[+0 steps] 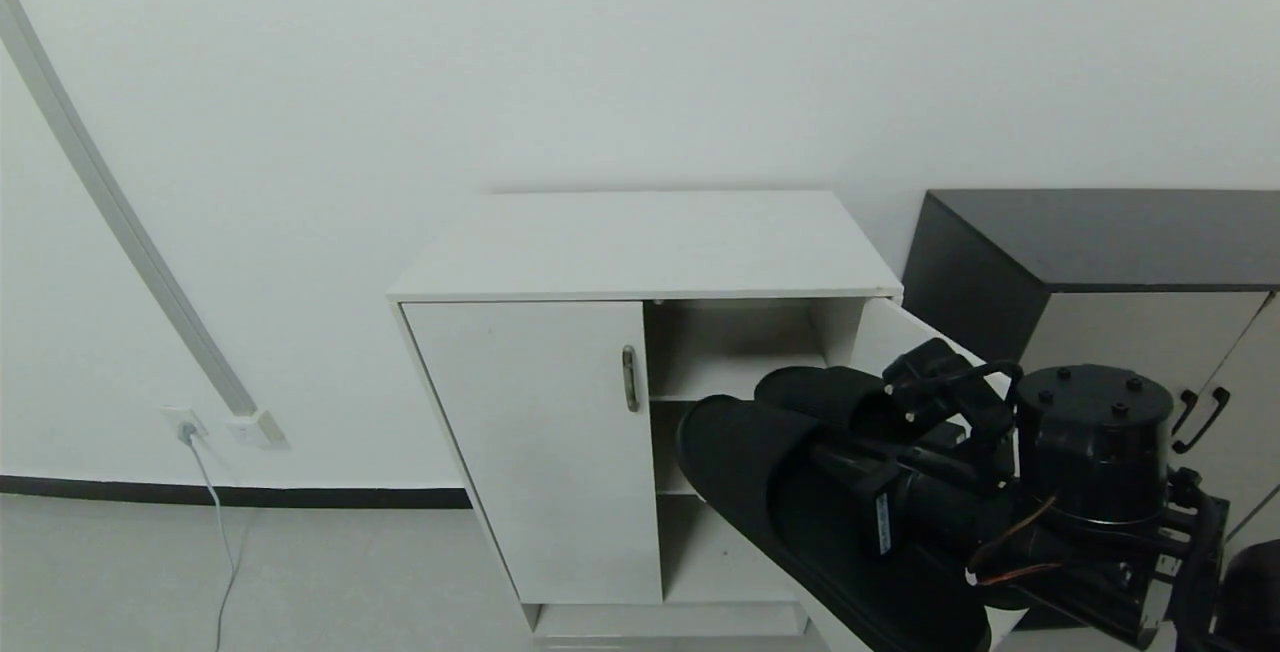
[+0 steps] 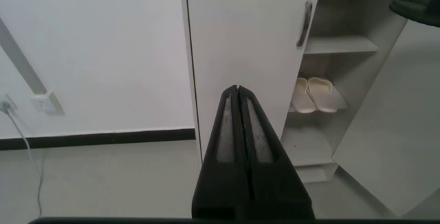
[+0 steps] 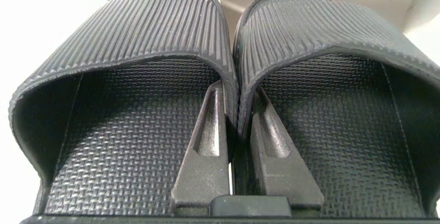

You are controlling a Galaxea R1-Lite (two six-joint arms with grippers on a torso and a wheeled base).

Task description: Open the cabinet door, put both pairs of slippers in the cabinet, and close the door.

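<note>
The black slippers (image 1: 760,472) hang side by side in the air before the open right half of the cabinet (image 1: 640,242), toes toward it, apart from its shelves. The right gripper (image 3: 237,104) holds them: its fingers (image 3: 206,148) reach in under the straps, one in each slipper, and press the two touching inner walls together between them. The white slippers (image 2: 316,95) lie as a pair on the middle shelf inside the cabinet, toes inward. Above them the upper shelf (image 2: 340,44) is bare. The right door (image 2: 399,135) stands swung out toward the robot, beside the held pair; the left door (image 1: 530,442) is closed, its metal handle (image 1: 629,378) upright at the inner edge. The left gripper (image 2: 237,90) is low, in front of the closed door, its fingers pressed flat together with nothing between them. To the right of the cabinet stands a dark cabinet (image 1: 1100,232); on the wall to the left is a socket (image 1: 183,424) with a cable (image 1: 215,512) running down to the floor (image 1: 200,582).
</note>
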